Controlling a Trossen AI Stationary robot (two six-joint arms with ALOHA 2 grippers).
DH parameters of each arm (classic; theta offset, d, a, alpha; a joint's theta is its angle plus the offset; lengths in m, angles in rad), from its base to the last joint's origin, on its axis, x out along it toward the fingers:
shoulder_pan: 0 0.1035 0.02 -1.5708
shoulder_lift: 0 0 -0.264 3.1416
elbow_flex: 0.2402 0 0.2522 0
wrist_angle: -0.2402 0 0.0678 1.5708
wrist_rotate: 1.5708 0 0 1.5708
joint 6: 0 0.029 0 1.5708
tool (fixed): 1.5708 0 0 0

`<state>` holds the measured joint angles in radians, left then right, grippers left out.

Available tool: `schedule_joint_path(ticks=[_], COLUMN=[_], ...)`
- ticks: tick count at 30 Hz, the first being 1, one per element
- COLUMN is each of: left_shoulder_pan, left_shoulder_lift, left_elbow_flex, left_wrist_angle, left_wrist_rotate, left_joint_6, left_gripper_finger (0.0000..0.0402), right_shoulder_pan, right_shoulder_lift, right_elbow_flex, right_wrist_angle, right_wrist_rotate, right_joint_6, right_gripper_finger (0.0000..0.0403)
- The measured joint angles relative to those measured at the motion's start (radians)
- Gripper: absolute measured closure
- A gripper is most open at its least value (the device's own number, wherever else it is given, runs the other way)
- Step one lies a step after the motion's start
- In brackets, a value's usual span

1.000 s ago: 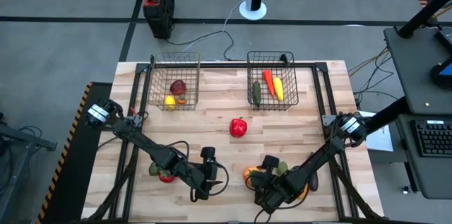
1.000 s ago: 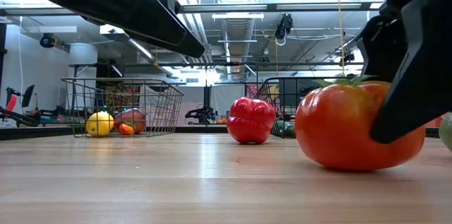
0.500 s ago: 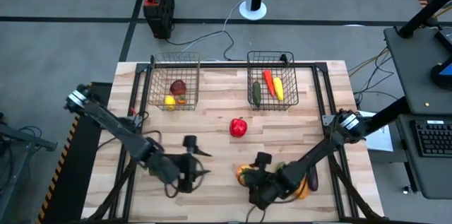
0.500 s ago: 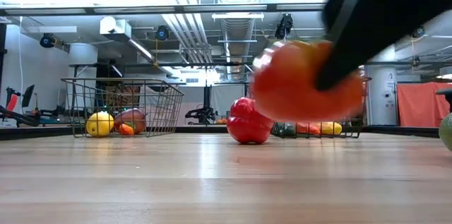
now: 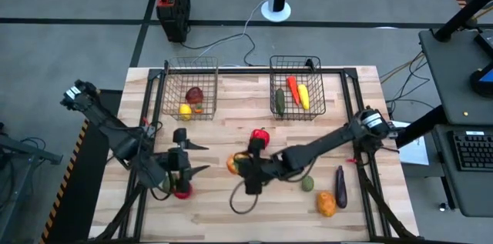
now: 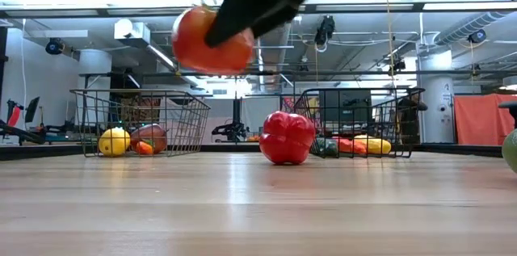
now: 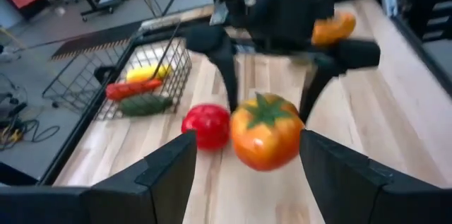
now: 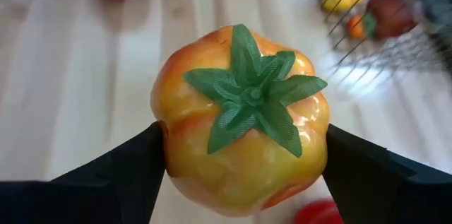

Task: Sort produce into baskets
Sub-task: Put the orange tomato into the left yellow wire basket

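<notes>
Fingers [image 8: 127, 171] of the right gripper [image 5: 240, 165] clamp an orange tomato [image 8: 244, 118] above the tabletop [image 5: 231, 205], the red pepper [image 5: 259, 136] just beyond; left gripper [image 5: 189, 157] spread, empty.

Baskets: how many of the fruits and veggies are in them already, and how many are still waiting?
Three pieces lie in the left basket and three in the right basket. The right gripper holds an orange tomato in the air. Waiting on the table: a red pepper, a green piece, an eggplant, an orange piece, and a red piece near the open left gripper.
</notes>
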<state>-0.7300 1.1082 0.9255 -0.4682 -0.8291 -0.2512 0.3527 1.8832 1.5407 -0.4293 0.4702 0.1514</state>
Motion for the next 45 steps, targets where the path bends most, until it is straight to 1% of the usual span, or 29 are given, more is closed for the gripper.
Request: schedule_joint_path(ticks=[3, 7, 11, 14, 18, 22, 24, 29, 32, 35, 39, 43, 45], left_shoulder_pan=[0.0, -0.003, -0.002, 0.0, 0.021, 0.046, 0.061, 0.105, 0.133, 0.15, 0.165, 0.176, 0.182], left_shoulder_lift=[-0.012, -0.015, -0.014, -0.014, -0.017, -0.014, -0.014, -0.011, -0.001, 0.007, 0.033, 0.08, 0.109], left_elbow_flex=[-0.05, -0.151, -0.26, -0.341, -0.436, -0.508, -0.535, -0.557, -0.572, -0.575, -0.575, -0.575, -0.575], left_wrist_angle=[0.023, 0.154, 0.389, 0.545, 0.771, 1.009, 1.085, 1.101, 1.098, 1.115, 1.115, 1.158, 1.188], left_wrist_rotate=[0.0, 0.001, 0.001, 0.0, -0.016, -0.016, -0.018, -0.013, 0.025, 0.059, 0.065, 0.109, 0.116], left_joint_6=[-0.025, -0.048, -0.077, -0.097, -0.204, -0.303, -0.352, -0.51, -0.579, -0.599, -0.607, -0.607, -0.606], left_gripper_finger=[0.017, 0.0169, 0.016, 0.0138, 0.0099, 0.0071, 0.0064, 0.0061, 0.0061, 0.0061, 0.0061, 0.0061, 0.0061], right_shoulder_pan=[-0.031, -0.042, -0.034, -0.022, -0.005, -0.003, -0.004, -0.005, -0.005, -0.005, -0.005, -0.005, -0.005], right_shoulder_lift=[0.0, 0.0, 0.0, 0.0, 0.0, 0.0, 0.0, 0.0, 0.0, 0.0, 0.0, 0.0, 0.0], right_elbow_flex=[0.019, 0.022, 0.019, 0.018, 0.018, 0.026, 0.032, 0.04, 0.041, 0.041, 0.041, 0.041, 0.041], right_wrist_angle=[0.013, 0.027, 0.028, 0.029, 0.03, 0.027, 0.027, 0.024, 0.022, 0.021, 0.02, 0.02, 0.02], right_wrist_rotate=[-0.003, 0.003, 0.045, 0.09, 0.161, 0.186, 0.187, 0.187, 0.187, 0.186, 0.185, 0.185, 0.185], right_joint_6=[-0.061, -0.1, -0.102, -0.122, -0.155, -0.182, -0.192, -0.207, -0.218, -0.22, -0.223, -0.228, -0.229], right_gripper_finger=[0.0083, 0.0087, 0.0084, 0.0082, 0.0087, 0.0083, 0.008, 0.008, 0.0081, 0.008, 0.0079, 0.0079, 0.0079])
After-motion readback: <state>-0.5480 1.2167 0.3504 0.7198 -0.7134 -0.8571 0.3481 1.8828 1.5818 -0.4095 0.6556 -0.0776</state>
